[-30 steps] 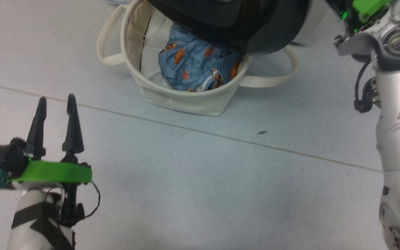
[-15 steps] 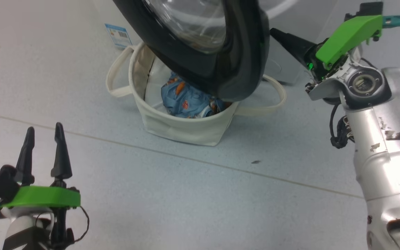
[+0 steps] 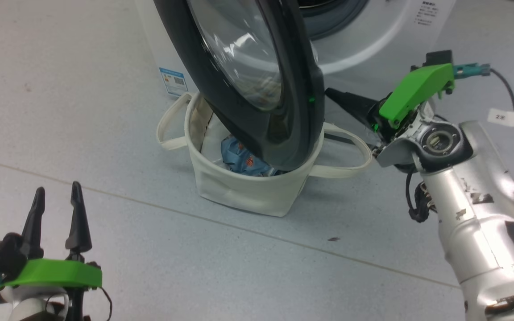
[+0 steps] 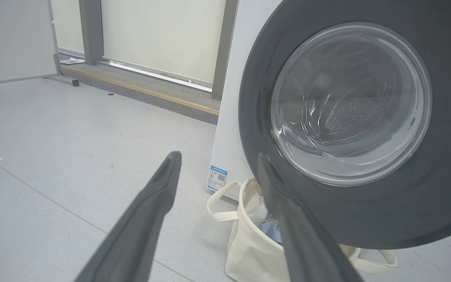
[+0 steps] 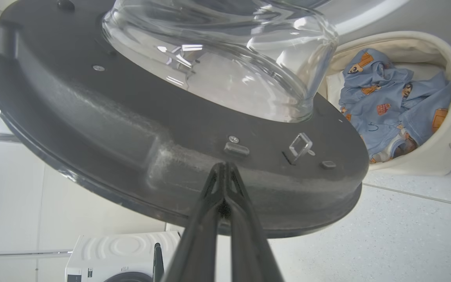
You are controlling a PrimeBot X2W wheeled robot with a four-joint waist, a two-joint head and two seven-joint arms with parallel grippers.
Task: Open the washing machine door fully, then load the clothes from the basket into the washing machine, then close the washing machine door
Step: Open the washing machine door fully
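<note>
Black-ringed washing machine door [image 3: 283, 147] centre frame; right wrist view reveals its inner side, clothes [image 5: 390, 102] upper right, right pincer [image 5: 223, 168] pressed together; left pincer [image 3: 56, 191] spread, lower left.

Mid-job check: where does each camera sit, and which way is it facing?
Head view: on the head, facing forward and down at the basket and washing machine door; left tool open, right tool shut.
Left wrist view: along the left tool, at the door's outer face.
Right wrist view: along the right tool, at the door's inner face and the clothes.
Shared: door and basket.
</note>
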